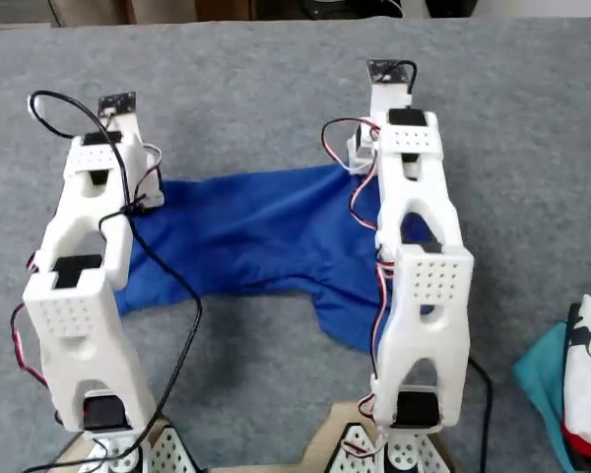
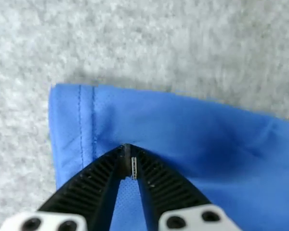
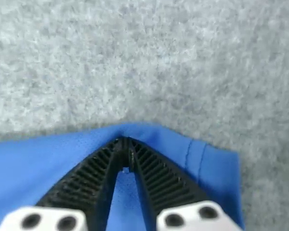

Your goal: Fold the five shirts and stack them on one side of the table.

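Your left arm (image 1: 84, 246) is at the far left corner of the blue shirt (image 1: 246, 236). The left gripper (image 2: 127, 154) is clenched, tips together on the cloth just inside the stitched hem (image 2: 86, 120). The shirt lies mid-table (image 1: 276, 89), spread and rumpled, not folded yet.

Your right arm (image 1: 419, 246) is at the far right corner. The right gripper (image 3: 124, 147) is likewise clamped on the shirt's edge.

At the table's right edge is a pile (image 1: 581, 384) of teal, white and red cloth. It looks like shirts waiting or done, but you can't count them there. Judged from this, the blue shirt's first fold is only gripped, so most work is left.

The high view gives you the layout and the pile, but the arms hide both grips. The wrist views show the pinches.
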`<action>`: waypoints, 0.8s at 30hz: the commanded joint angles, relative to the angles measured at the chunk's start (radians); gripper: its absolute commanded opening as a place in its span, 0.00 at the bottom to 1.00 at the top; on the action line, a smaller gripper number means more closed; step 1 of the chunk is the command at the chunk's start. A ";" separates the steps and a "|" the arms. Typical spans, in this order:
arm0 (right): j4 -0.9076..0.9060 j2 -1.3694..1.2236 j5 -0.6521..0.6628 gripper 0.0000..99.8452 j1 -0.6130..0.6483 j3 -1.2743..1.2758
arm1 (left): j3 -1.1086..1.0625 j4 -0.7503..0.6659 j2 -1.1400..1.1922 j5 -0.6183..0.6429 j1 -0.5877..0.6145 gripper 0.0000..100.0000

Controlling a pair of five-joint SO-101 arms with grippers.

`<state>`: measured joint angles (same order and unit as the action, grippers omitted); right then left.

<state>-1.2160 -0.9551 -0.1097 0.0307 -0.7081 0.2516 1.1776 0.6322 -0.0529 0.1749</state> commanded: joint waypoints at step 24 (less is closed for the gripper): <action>-0.442 -0.277 0.054 0.01 0.018 -0.960 | 0.996 0.479 0.461 0.060 0.161 0.02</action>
<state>-1.6441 -1.3464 -0.0928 -0.0031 -1.6180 1.1462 1.6364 1.1001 -0.0391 0.2869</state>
